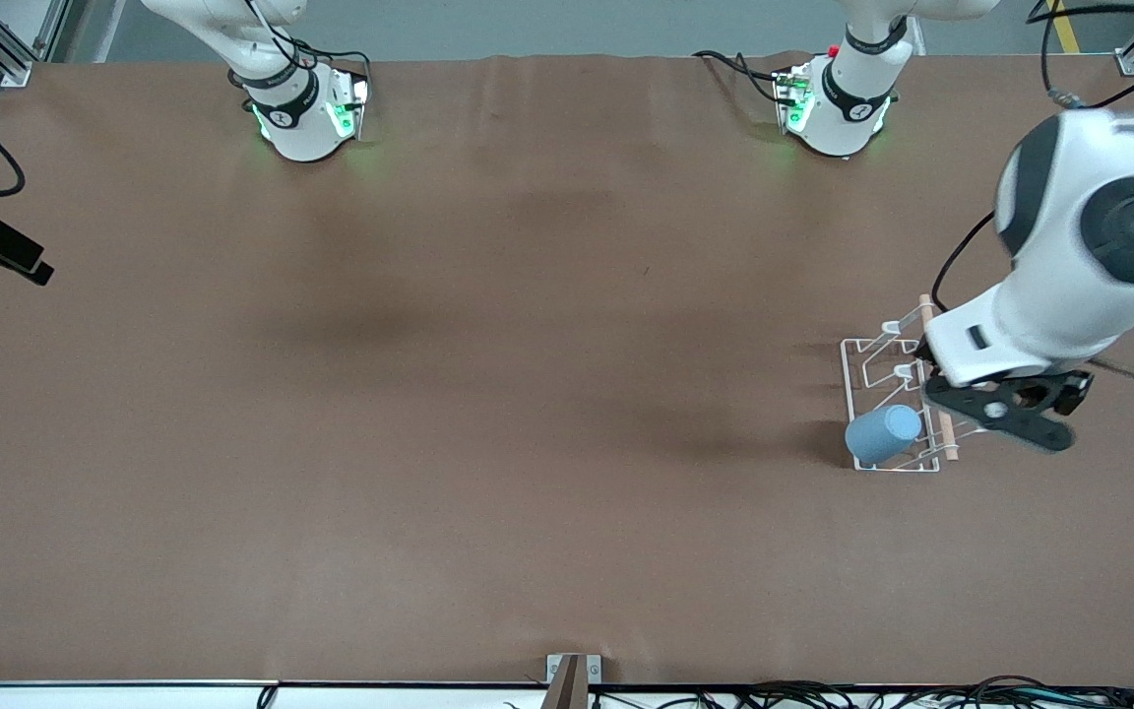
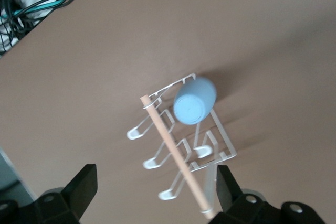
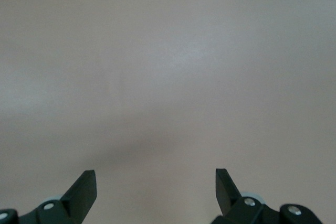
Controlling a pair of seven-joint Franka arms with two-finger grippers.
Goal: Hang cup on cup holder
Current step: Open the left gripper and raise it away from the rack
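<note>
Right gripper [image 3: 155, 195]: fingers spread and empty, over bare table [image 1: 488, 414]; that arm waits. Cup [image 1: 883, 434]: inverted on a prong at the cup holder's [image 1: 862, 347] corner nearest the front camera, near the left arm's end of the table. Left gripper [image 2: 155, 192]: released, wide, hanging above the wooden rod [image 2: 173, 153]; best lifted straight up, clear of prongs and rod, leaving the cup seated.

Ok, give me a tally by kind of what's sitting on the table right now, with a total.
Small light blue plastic tumblers: 1, the cup, hung on a prong of the rack.
White wire racks with a light wooden rod: 1, the cup holder, toward the left arm's end of the table.
Total: 2
</note>
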